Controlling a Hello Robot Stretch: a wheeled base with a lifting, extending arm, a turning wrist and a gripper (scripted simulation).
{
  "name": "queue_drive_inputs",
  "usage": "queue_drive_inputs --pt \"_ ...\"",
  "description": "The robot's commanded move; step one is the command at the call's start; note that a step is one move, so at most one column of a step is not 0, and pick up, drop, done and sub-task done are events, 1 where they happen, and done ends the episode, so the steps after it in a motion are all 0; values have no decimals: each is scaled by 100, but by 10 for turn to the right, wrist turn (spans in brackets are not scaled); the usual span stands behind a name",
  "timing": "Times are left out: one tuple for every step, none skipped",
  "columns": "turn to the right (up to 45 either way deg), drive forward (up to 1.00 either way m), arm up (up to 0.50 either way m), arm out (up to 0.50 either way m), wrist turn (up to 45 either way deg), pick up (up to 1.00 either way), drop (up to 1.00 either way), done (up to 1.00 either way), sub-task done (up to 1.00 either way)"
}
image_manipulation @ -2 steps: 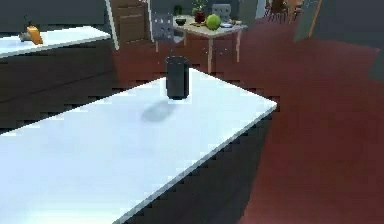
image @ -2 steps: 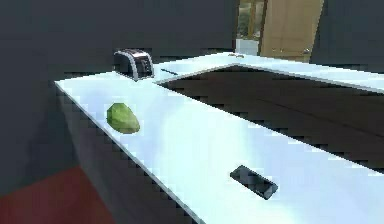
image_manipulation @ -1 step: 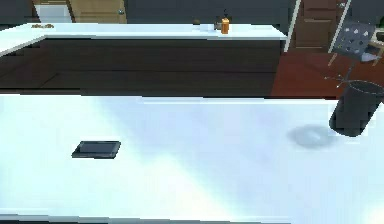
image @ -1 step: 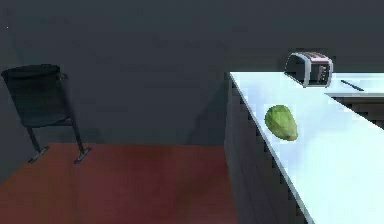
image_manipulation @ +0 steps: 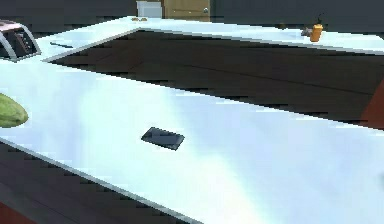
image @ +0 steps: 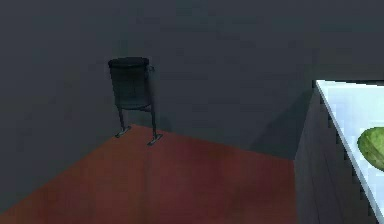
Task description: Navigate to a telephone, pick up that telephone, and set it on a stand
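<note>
A small flat dark rectangular thing, shaped like a telephone (image_manipulation: 163, 137), lies on the white countertop (image_manipulation: 250, 150) near the middle of the arm side view. In the forward view the same white counter (image: 335, 125) shows at the right edge.
A dark bin on thin legs (image: 133, 92) stands against the dark wall, on reddish floor (image: 150, 185). A green rounded thing (image: 374, 146) lies on the counter, seen again as a green thing (image_manipulation: 8, 108) at the arm side view's left. A toaster-like appliance (image_manipulation: 17, 42) and an orange bottle (image_manipulation: 317, 31) stand farther off.
</note>
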Motion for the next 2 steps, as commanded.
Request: queue_drive_inputs --pt "0 0 50 0 0 0 0 0 0" --pt "0 0 38 0 0 0 0 0 0"
